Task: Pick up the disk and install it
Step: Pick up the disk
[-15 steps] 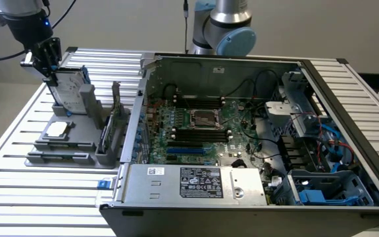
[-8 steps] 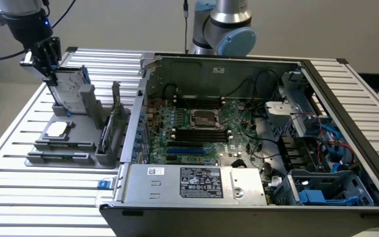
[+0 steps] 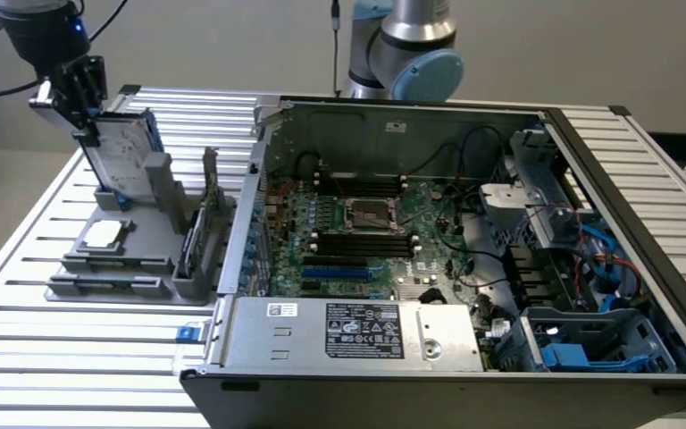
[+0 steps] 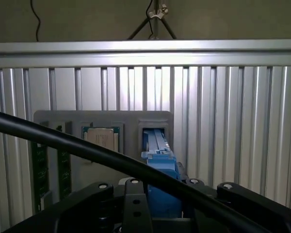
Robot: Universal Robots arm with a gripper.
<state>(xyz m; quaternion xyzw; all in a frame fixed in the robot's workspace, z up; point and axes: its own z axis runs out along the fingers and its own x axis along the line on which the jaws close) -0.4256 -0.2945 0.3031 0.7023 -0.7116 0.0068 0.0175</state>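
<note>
The disk (image 3: 126, 150), silver-grey in a blue carrier, stands on edge and slightly tilted at the exterior view's left. Its lower end is at the upright slot of a grey holder (image 3: 111, 284). My gripper (image 3: 88, 132) reaches down from above and is shut on the disk's upper edge. In the wrist view the carrier's blue edge (image 4: 160, 165) runs from my black housing (image 4: 102, 204) down toward the holder's slot (image 4: 154, 127).
A small silver chip (image 3: 103, 234) lies on the holder, with green memory sticks (image 4: 39, 174) beside it. The open computer case (image 3: 274, 161) fills the exterior view's middle and right, with the motherboard (image 3: 367, 232), a grey power-supply box (image 3: 355, 331) and a blue drive bay (image 3: 581, 344). Everything rests on a slatted metal table (image 3: 57, 357).
</note>
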